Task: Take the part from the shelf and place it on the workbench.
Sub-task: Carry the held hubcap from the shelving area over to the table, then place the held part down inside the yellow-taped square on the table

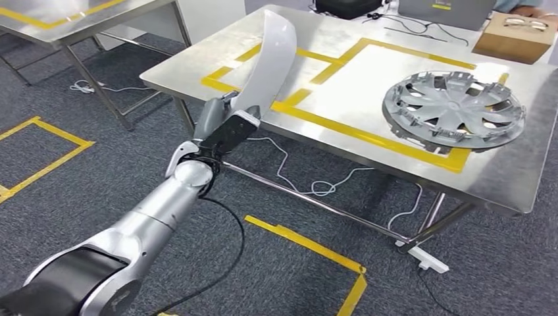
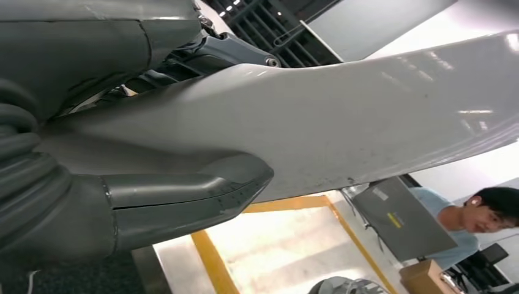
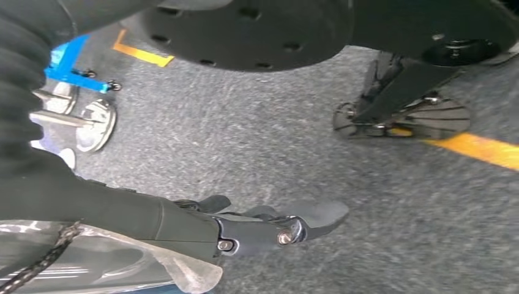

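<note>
The part is a long, curved white panel point(image 1: 273, 59). My left hand point(image 1: 224, 131) grips its lower end and holds it upright, tilted over the near-left corner of the steel workbench point(image 1: 368, 72). In the left wrist view the panel point(image 2: 343, 122) crosses the picture, with my left hand point(image 2: 183, 196) wrapped around it and the thumb pressed to its underside. My right hand point(image 3: 269, 226) hangs over the grey carpet with its fingers stretched out and nothing in them.
A silver wheel cover point(image 1: 454, 108) lies on the workbench's right half across a yellow tape line. A cardboard box point(image 1: 512, 36) and a laptop point(image 1: 444, 10) stand at the back. Another steel table point(image 1: 59, 20) is far left. Cables trail under the bench. A person point(image 2: 483, 214) sits behind it.
</note>
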`<state>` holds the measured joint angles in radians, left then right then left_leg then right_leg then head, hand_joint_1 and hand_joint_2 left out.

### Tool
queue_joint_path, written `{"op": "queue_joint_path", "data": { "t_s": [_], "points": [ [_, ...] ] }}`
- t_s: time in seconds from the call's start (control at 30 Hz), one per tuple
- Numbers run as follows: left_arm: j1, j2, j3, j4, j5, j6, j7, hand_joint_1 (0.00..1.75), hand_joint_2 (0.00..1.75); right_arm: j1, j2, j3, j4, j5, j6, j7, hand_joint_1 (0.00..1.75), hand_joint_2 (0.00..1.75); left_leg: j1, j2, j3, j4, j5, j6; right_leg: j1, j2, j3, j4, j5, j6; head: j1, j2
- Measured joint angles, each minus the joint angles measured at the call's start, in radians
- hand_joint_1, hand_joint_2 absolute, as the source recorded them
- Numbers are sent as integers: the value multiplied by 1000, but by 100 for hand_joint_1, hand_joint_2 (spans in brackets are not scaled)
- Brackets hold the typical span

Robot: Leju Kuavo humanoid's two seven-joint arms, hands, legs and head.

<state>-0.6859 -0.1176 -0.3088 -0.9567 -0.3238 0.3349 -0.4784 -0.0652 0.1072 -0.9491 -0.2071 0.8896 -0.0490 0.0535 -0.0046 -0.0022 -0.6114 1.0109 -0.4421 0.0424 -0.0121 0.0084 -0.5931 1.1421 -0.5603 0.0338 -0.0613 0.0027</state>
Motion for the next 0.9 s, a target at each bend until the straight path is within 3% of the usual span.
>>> {"op": "queue_joint_path", "data": {
  "t_s": [0.07,0.13,0.17,0.23,0.3,0.4,0.43,0.5,0.57,0.63,0.67,0.7,0.77,0.8,0.83,0.9],
  "points": [
    [3,-1,0,1,0,0,0,175,175,0,0,0,0,0,0,0,0,175,-2,0,14,-1,-14,4,0,0,-87,114,-38,3,0,0],
    [8,-2,0,2,0,0,0,175,175,4,0,0,0,0,-1,0,0,175,-3,0,37,-1,-33,4,0,0,-141,144,-46,7,0,0],
    [9,-2,0,3,0,0,0,175,175,6,0,0,0,0,0,0,0,175,-3,0,52,-1,-44,3,0,-1,-146,112,-21,9,0,0],
    [9,-2,0,4,0,0,0,175,175,11,0,0,0,0,0,0,0,175,-3,-1,81,1,-68,-3,0,-5,-125,-12,80,8,1,0],
    [7,-3,1,5,0,0,0,175,175,12,0,-1,1,0,0,0,0,175,-5,-1,97,1,-90,-12,3,-10,-102,-98,140,-4,2,0],
    [5,-4,2,6,0,-2,0,175,175,11,0,-1,1,2,0,0,0,175,-4,-1,99,22,-97,-28,7,-7,-77,-112,134,-28,-1,0],
    [4,-4,2,6,0,-2,-1,175,175,11,0,-1,1,3,1,0,0,175,-3,-1,87,53,-89,-32,6,-7,-67,-114,129,-33,-1,0],
    [3,-4,3,6,1,-1,-1,175,175,10,0,-1,1,3,1,0,0,175,0,0,26,157,-89,-42,3,-6,-44,-116,114,-41,-2,0],
    [6,-2,5,7,2,0,-1,175,175,8,0,-3,1,3,2,0,0,175,3,0,-51,261,-136,-51,3,-4,-21,-116,95,-45,-3,0],
    [9,0,5,9,3,1,0,175,175,8,0,-5,1,4,2,0,0,175,5,0,-100,287,-178,-53,3,0,5,-116,76,-46,-3,0],
    [9,1,5,10,3,1,2,175,175,8,0,-6,1,5,2,0,0,175,5,0,-106,262,-169,-51,3,1,18,-116,66,-46,-3,0],
    [9,2,5,11,3,1,4,175,175,8,0,-7,1,6,2,-1,0,175,4,0,-102,214,-132,-49,3,3,32,-116,56,-45,-3,0],
    [7,6,6,14,3,2,8,175,175,8,1,-7,1,9,3,-2,0,175,2,0,-86,95,-22,-41,3,6,52,-116,37,-40,-2,0],
    [6,7,6,16,3,2,11,175,175,7,2,-7,1,11,3,-3,0,175,-1,-1,-80,55,19,-36,4,7,56,-115,28,-35,-2,0],
    [6,8,7,18,3,2,12,175,175,7,2,-8,1,12,3,-3,0,175,-4,-1,-78,36,40,-31,4,8,58,-116,21,-29,-2,0],
    [4,8,8,21,3,3,13,175,175,5,2,-8,1,13,3,-3,0,175,-5,-1,-73,30,42,-21,3,9,61,-121,11,-15,-5,0]
  ]
}}
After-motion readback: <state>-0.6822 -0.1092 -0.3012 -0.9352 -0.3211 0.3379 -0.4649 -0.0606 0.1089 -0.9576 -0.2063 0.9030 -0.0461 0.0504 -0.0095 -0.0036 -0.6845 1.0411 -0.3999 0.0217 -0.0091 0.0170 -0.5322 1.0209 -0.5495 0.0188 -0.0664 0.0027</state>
